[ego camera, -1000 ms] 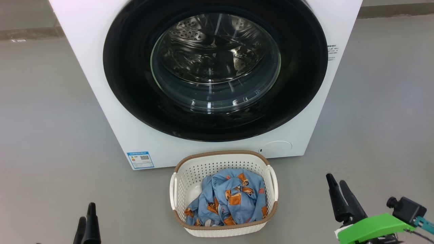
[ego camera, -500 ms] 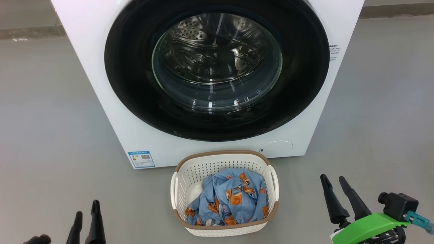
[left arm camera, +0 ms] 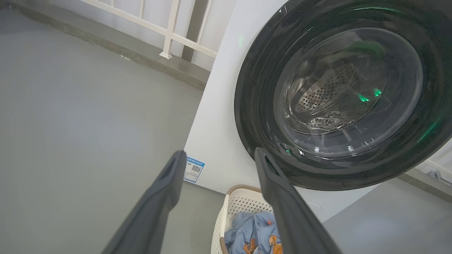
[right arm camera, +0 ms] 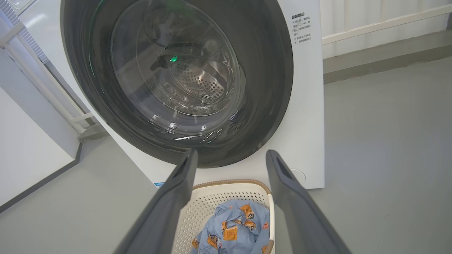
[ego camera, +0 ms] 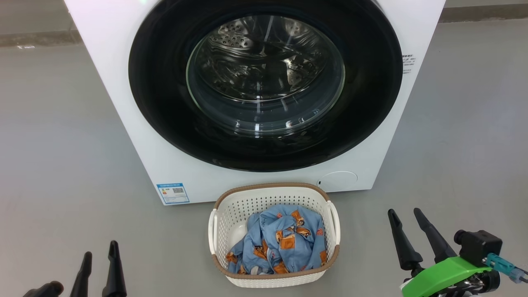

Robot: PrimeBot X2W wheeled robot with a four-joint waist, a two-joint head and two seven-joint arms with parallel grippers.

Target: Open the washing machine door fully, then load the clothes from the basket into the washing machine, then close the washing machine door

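Floor: grey floor (ego camera: pixel 62 144) lies open on either side of the washing machine (ego camera: pixel 123 103).
Door: washing machine door (ego camera: pixel 165 123) is shut.
Basket: basket (ego camera: pixel 272 187) sits just before the machine and holds the clothes (ego camera: pixel 284 243).
Pincers: left pincer (ego camera: pixel 100 248) and right pincer (ego camera: pixel 404 211) are spread and empty, flanking the basket.
Change: right pincer is slightly nearer the basket than a second ago.

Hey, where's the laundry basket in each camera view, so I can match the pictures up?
Head view: the basket sits at bottom centre.
Left wrist view: the basket is at the bottom edge, just right of centre, cut off.
Right wrist view: the basket is at the bottom edge, near centre, cut off.
Shared landmark: the washing machine door, round and black, above the basket in each.
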